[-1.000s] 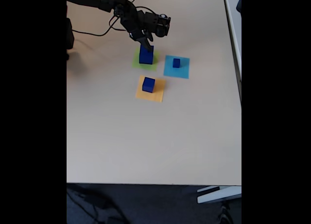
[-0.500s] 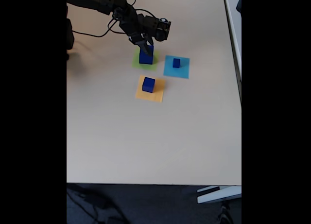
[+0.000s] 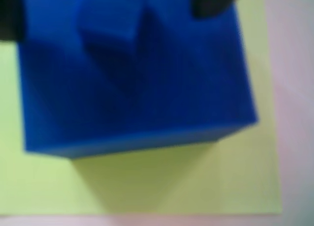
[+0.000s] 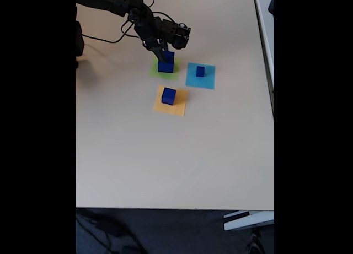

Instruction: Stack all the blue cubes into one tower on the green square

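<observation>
gripper [image 4: 164, 54]: at top of big cube, black fingers dark and blurred at top corners of wrist view; cannot tell if clenched or released
big cube [image 4: 165, 63]: sits on green square, under the gripper; in wrist view [image 3: 132, 74] a smaller blue block seems to sit on its top, too blurred to be sure
green square [image 4: 157, 71]: upper middle of table, mostly covered by big cube; in wrist view [image 3: 196, 187] bare paper shows below and right of the cube, cube edges inside the paper edges there
mid cube [image 4: 168, 96]: on orange square [image 4: 179, 107], near that sheet's upper-left part, well apart from gripper
small cube [image 4: 199, 71]: on cyan square [image 4: 207, 80], about centred
sheets: green and cyan side by side with a narrow gap, orange just below green, close but not overlapping
table [image 4: 165, 166]: beige, lower two fifths bare, wide open room below and left of the sheets; right edge well clear of cyan square
arm [image 4: 110, 0]: enters from top left, cable [image 4: 110, 39] looped on table beside it
front edge: table ends near bottom of fixed view, dark floor beyond
</observation>
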